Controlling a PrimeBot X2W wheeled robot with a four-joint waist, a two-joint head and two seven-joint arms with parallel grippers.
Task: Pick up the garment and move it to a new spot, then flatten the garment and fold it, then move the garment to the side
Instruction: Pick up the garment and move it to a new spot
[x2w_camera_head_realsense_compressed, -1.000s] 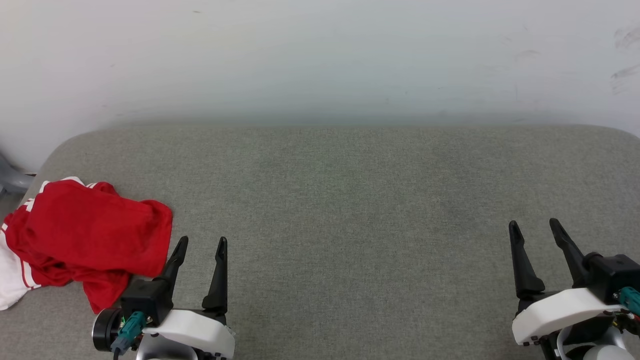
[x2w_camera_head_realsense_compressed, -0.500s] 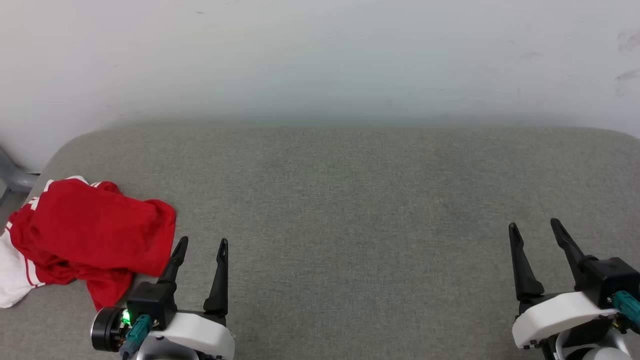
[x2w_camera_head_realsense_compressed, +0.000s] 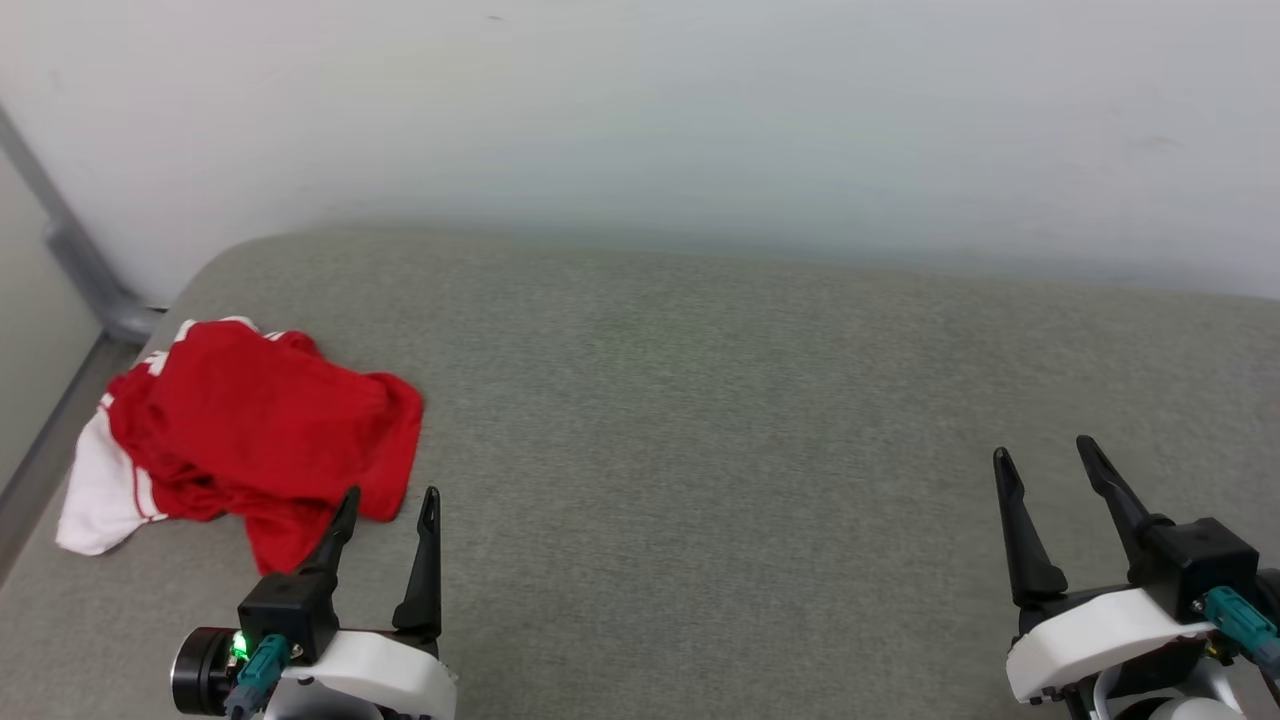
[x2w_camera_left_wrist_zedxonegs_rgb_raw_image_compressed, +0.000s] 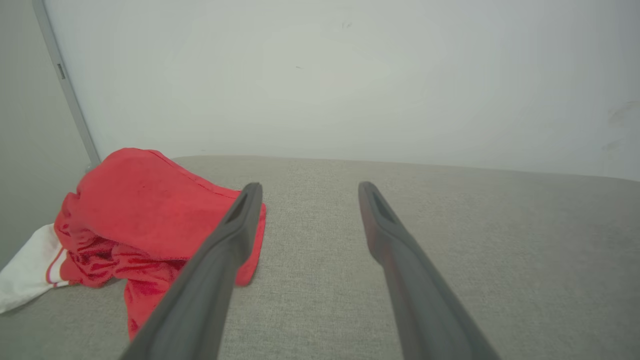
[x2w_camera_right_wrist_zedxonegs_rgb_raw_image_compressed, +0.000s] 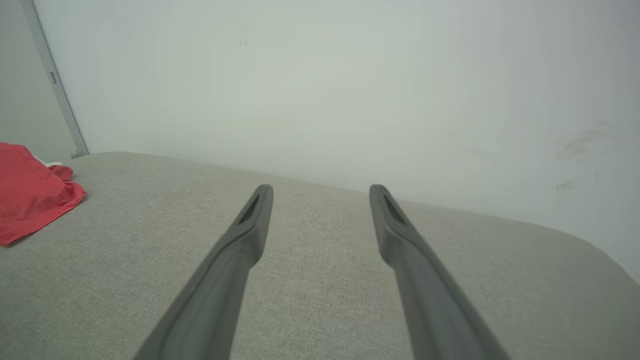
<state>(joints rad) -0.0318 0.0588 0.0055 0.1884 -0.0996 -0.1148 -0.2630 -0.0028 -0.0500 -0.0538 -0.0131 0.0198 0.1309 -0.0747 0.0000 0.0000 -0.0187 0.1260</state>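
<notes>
The crumpled red jersey shirt with white sleeves (x2w_camera_head_realsense_compressed: 260, 420) lies at the far left of the grey fabric tabletop (x2w_camera_head_realsense_compressed: 700, 380), heaped roughly left to right. It sits just ahead-left of the left end effector (x2w_camera_head_realsense_compressed: 390, 495), which is open and empty. The right end effector (x2w_camera_head_realsense_compressed: 1042, 450), also open, is well apart.

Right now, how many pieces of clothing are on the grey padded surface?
1: a crumpled red garment with a white sleeve, lying at the left end of the padded surface, just ahead of the left pincer. Another piece could be hidden in its folds.
</notes>
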